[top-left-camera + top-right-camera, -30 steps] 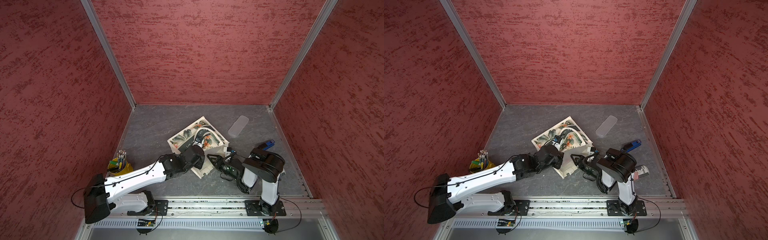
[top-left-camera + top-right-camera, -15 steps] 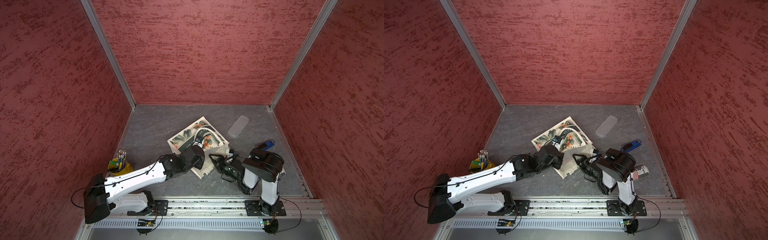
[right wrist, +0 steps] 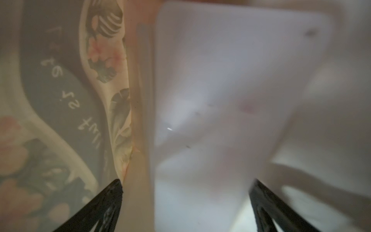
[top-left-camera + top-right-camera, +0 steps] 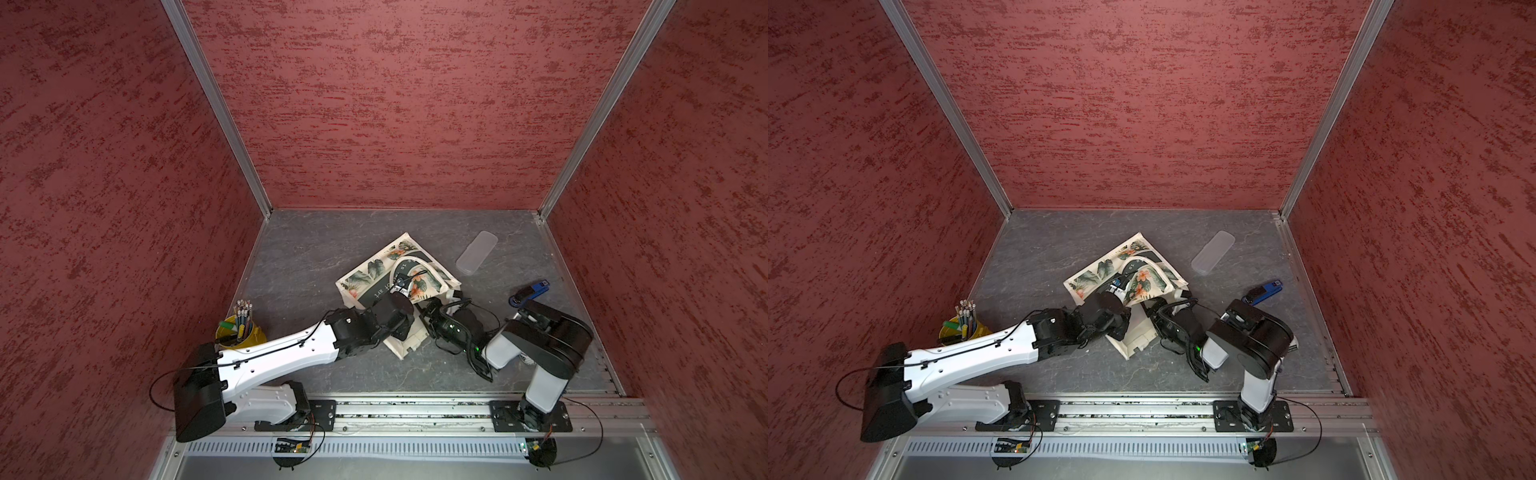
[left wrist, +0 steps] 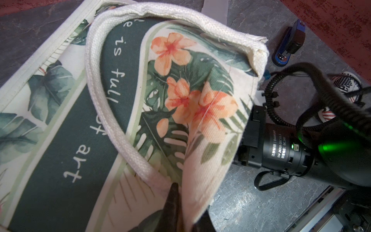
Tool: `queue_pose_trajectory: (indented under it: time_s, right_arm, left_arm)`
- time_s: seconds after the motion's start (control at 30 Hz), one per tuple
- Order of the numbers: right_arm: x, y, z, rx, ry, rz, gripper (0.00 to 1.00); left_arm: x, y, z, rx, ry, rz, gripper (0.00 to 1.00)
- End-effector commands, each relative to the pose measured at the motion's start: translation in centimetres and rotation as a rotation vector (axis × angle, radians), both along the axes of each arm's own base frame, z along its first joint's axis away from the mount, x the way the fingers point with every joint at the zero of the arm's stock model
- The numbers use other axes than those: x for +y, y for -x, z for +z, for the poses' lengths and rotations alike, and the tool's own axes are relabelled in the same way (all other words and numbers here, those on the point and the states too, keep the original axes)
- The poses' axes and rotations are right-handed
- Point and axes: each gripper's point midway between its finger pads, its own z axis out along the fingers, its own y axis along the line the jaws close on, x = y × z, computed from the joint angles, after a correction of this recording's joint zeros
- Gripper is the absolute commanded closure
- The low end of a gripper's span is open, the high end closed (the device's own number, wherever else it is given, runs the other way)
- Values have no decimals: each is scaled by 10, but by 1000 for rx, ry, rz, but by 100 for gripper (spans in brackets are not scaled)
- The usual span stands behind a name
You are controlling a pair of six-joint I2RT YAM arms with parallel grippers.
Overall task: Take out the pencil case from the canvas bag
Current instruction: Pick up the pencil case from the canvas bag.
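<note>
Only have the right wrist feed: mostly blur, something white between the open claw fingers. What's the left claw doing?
Observer: The left claw is shut on a fold of the canvas bag, right beside its rope handle.
Operator: Bag upright?
Observer: No. It lies on its broad side on the table, printed face up.
Operator: Any case outside the bag?
Observer: Yes, one translucent case lies on the table, apart from the bag, toward the back wall.
</note>
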Motion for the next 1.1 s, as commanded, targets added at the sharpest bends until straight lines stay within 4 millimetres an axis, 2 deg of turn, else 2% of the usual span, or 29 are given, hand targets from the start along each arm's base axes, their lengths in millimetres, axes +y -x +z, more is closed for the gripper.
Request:
queue_pose_trajectory:
  time_s: [0.0,0.07,0.17,0.33,0.4,0.53,0.7,0.87,1.07]
  right_arm:
    - [-10,-13,-7,39,227,-77,1]
    - [-10,-19,-1,53,243,-94,1]
    - [2,-25,-7,88,283,-60,1]
    - [24,-28,-30,141,305,17,1]
    - [26,-27,-37,148,319,33,1]
    - [14,-23,-43,145,342,4,1]
    - [4,-18,-35,100,321,-14,2]
    - [6,-13,-16,-8,259,17,3]
    - [-1,-5,-18,2,213,10,6]
  left_arm:
    - [-15,6,10,7,39,-50,100]
    - [-17,6,12,3,46,-54,100]
    - [-19,6,13,-1,45,-59,100]
    - [-20,7,13,-6,34,-65,100]
    - [-18,8,14,-10,33,-67,100]
    - [-15,8,16,-18,35,-61,100]
    - [-12,8,17,-28,47,-57,100]
    - [-11,9,14,-24,46,-56,100]
    - [-9,9,14,-27,43,-56,100]
